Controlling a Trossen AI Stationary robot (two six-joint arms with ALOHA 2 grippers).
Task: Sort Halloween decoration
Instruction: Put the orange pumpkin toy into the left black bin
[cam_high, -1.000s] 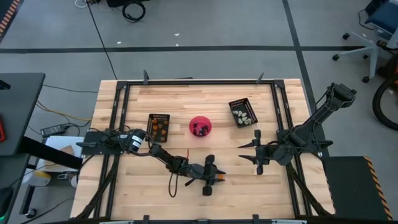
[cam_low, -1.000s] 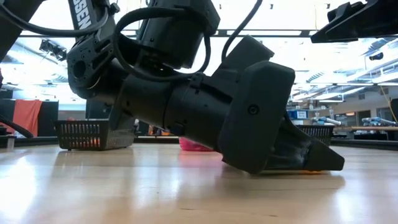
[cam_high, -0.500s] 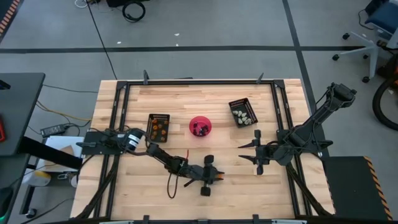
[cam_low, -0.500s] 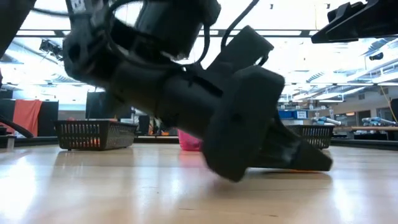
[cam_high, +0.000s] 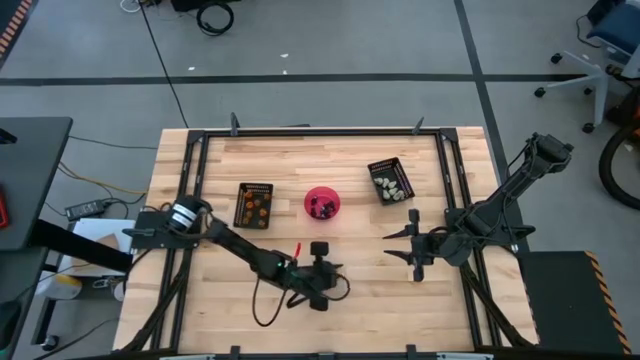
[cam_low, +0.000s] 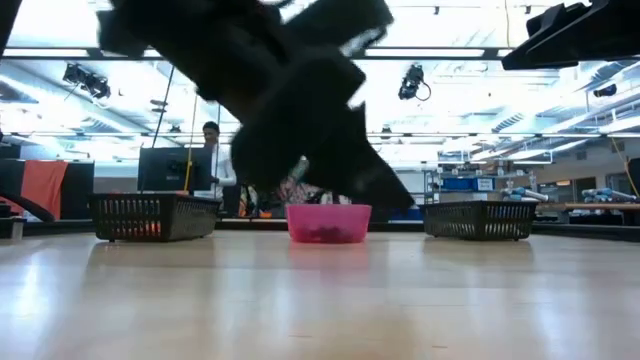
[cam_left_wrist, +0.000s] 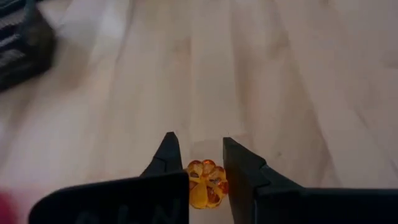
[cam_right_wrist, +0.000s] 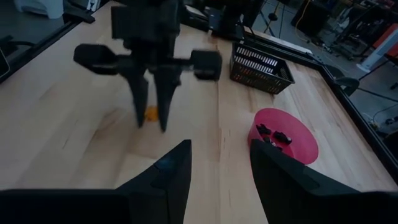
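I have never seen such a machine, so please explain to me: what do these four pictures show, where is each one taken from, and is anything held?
Two robot arms work at a wooden table. One camera looks down from above, one looks level across the table, and one sits on each wrist. The left gripper is shut on an orange pumpkin trinket. The right gripper waits open at the right. Also there: a pink bowl holding dark trinkets, the left black tray with orange ones, and the right black tray with pale ones.

Left end effector (cam_left_wrist: 198, 163) raised off the table, fingers closed on something small, right end effector (cam_high: 410, 247) hovering open at the right
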